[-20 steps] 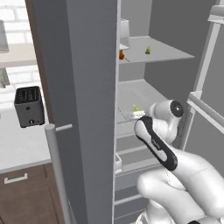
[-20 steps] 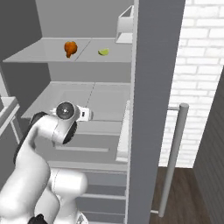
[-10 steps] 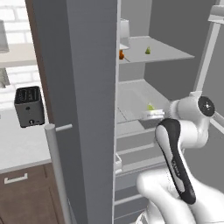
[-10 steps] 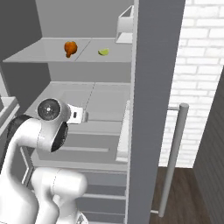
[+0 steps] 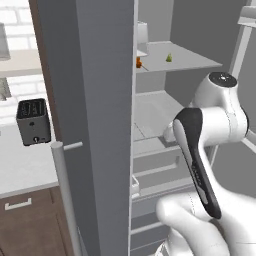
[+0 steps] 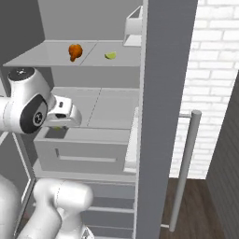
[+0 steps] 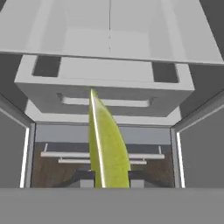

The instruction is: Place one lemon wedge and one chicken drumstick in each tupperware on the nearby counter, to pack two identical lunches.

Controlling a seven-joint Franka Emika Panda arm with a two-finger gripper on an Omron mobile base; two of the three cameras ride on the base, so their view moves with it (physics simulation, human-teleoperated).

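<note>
Open fridge shelves (image 6: 93, 109) face the robot. Its bent arm holds the gripper (image 7: 110, 177) near the drawer (image 6: 84, 151), pinching a lemon wedge (image 7: 107, 144).

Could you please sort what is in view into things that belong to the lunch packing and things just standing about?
Belonging to the job:
- yellow-green lemon wedge held in the pincer
- second lemon wedge, top shelf
- golden-orange chicken drumstick, top shelf

Standing about:
- black toaster
- grey fridge drawer
</note>
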